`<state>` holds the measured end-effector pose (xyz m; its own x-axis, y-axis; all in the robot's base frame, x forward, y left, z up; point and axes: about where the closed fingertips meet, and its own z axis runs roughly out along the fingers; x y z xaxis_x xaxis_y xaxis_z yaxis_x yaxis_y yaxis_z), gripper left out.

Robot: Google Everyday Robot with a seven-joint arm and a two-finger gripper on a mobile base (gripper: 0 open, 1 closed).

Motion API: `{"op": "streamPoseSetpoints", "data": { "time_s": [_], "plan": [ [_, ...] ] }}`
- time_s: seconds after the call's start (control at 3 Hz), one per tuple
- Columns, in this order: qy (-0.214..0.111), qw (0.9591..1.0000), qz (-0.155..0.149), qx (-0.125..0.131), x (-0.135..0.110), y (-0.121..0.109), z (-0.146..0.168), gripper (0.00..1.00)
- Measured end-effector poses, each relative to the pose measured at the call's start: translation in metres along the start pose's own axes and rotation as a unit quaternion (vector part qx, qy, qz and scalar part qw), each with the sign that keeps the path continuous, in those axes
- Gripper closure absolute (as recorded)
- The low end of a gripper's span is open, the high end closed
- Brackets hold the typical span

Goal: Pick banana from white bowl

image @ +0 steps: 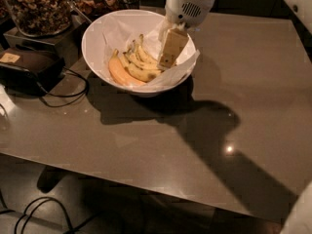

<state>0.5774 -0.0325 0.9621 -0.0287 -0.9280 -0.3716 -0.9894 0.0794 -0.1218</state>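
We judge the pick not yet done. Near the far left corner of the desk (pixel 243 96) stands the bowl (pixel 92 43), and the banana (pixel 139 73) lies inside it, its long axis running far-left to near-right. The gripper (pixel 170 52) reaches into the bowl's right side, over the banana's near end. Whether it has closed on anything we cannot tell. Lifting remains.

**White arm, cream tool**

We see a rounded white wrist housing (pixel 174 3) with a dark slotted vent grille (pixel 191 9) on its face. Below it our tool (pixel 166 58) is a flat cream block, set inside the white bowl (pixel 87 45).
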Motion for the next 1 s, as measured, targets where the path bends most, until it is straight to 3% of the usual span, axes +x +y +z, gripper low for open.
{"op": "streamPoseSetpoints", "data": {
  "time_s": [0.33, 1.0],
  "plan": [
    [0.003, 0.9999, 0.011, -0.009, 0.002, -0.003, 0.006, 0.47],
    [0.010, 0.9993, 0.024, -0.027, 0.004, -0.006, 0.017, 0.53]
  ]
}}
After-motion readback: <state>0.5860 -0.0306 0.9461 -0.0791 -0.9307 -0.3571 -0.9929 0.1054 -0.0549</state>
